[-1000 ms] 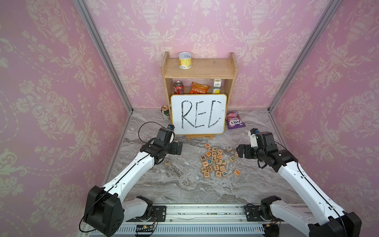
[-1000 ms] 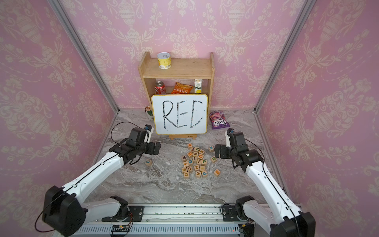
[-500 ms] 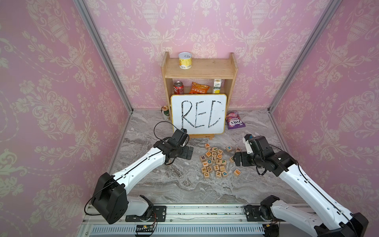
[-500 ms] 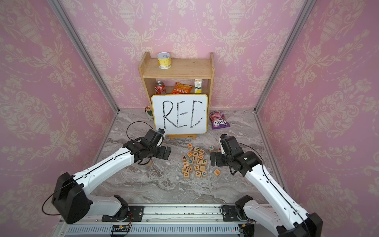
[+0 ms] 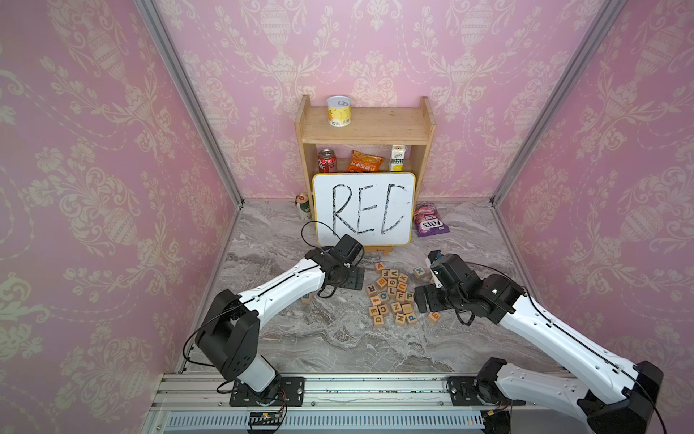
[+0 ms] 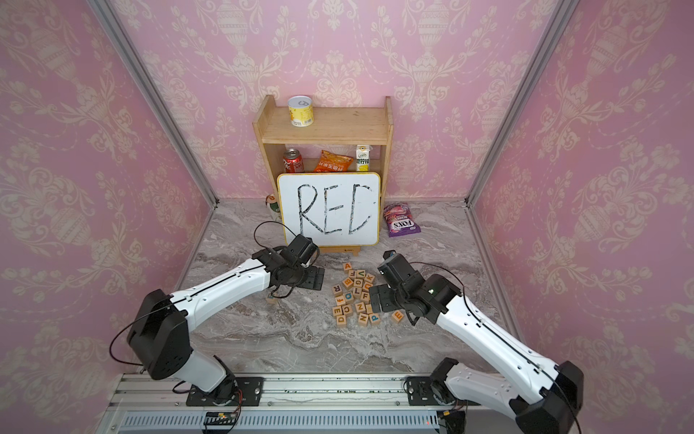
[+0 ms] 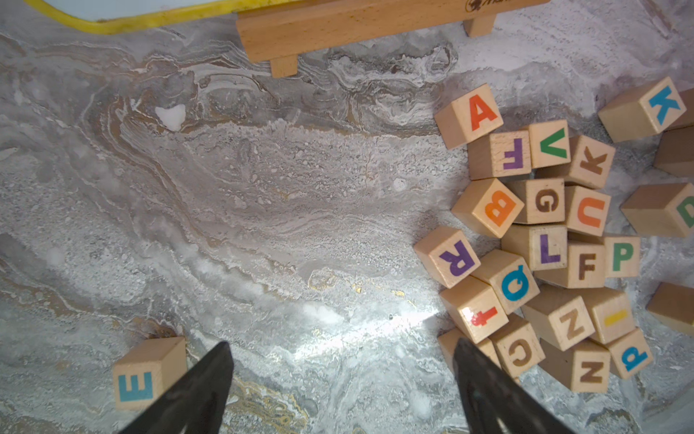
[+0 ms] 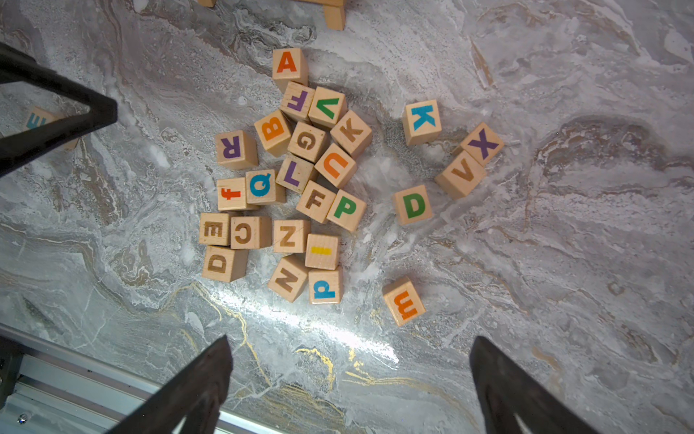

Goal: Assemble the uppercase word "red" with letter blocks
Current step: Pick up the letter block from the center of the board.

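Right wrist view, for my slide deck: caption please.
Open right gripper above scattered letter blocks on marble, purple R and green D face up.

Far centre, against the back wall: wooden shelf point(image 5: 366, 124), yellow tin point(image 5: 338, 111) on top. Lower level, left to right: red soda can point(image 5: 327, 161), orange snack bag point(image 5: 364, 162), small carton point(image 5: 398, 158). Yellow-rimmed whiteboard point(image 5: 363, 208) stands in front, black handwritten letters. Purple candy bag point(image 5: 430, 220) just right of it, green can point(image 5: 302, 201) half hidden at its left. Grey marble tabletop point(image 5: 338, 338); metal rail point(image 5: 375, 390) along the near edge.
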`<state>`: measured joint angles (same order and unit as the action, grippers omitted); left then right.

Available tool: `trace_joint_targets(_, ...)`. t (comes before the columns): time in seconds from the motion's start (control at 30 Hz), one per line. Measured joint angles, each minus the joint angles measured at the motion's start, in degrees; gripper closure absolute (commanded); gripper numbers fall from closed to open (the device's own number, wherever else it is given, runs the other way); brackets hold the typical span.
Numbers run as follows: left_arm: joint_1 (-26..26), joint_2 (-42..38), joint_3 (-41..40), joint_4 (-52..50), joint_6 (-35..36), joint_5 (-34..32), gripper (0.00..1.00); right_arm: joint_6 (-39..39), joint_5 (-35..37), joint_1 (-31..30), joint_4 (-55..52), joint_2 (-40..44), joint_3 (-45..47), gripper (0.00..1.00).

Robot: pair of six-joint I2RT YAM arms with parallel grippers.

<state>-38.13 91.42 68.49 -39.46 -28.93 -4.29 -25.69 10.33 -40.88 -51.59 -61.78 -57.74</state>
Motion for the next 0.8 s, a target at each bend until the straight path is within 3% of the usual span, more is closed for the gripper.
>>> trace_joint_targets(0.17, -0.7, 3.0, 2.1, -2.1, -4.2, 0.8, 0.21, -1.4, 1.2, -3.9, 0.3, -2.6, -1.3, 0.00)
trace_joint_targets(0.53, -3.4, 8.5, 7.6, -4.6, -15.8, 1.3, 0.27, -3.1, 1.1, -5.7, 2.0, -3.3, -1.5, 0.00)
trace_joint_targets(0.8, -5.2, 14.5, 14.4, -6.3, -21.6, 1.4, 0.42, -3.5, 1.1, -5.7, 2.0, -3.3, -2.3, 0.00)
